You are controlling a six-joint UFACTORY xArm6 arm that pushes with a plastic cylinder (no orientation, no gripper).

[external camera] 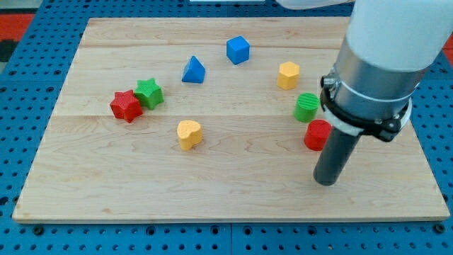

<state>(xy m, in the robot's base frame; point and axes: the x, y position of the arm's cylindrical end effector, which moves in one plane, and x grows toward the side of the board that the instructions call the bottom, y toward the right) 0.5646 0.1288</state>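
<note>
Board (92,184): pale wood, filling most of the frame, on a blue pegboard (21,92).

Left to right. Left of centre, the red star (126,106) and the green star (148,93) sit touching, green up and to the right of red. Toward centre, the yellow heart (189,134) lies alone, well apart from the rest. Above it, in the upper middle, the blue triangle (193,70), and further up and right the blue cube (238,49); the two are near but not touching. Right of centre, the yellow hexagon (288,74). Below and right of it, the green cylinder (306,107), and just under that the red cylinder (318,134); these two look close to touching, though I cannot tell whether they meet.

My arm comes in from the upper right corner: white housing, grey collar, black ring, then the dark rod pointing down. My tip (325,182) rests on the board at lower right, just below and right of the red cylinder, its nearest block. The rod's upper part covers that block's right edge, so contact there cannot be judged. No pincer on this arm, only the rod.

The housing is cut off by the frame's top and right edges.
</note>
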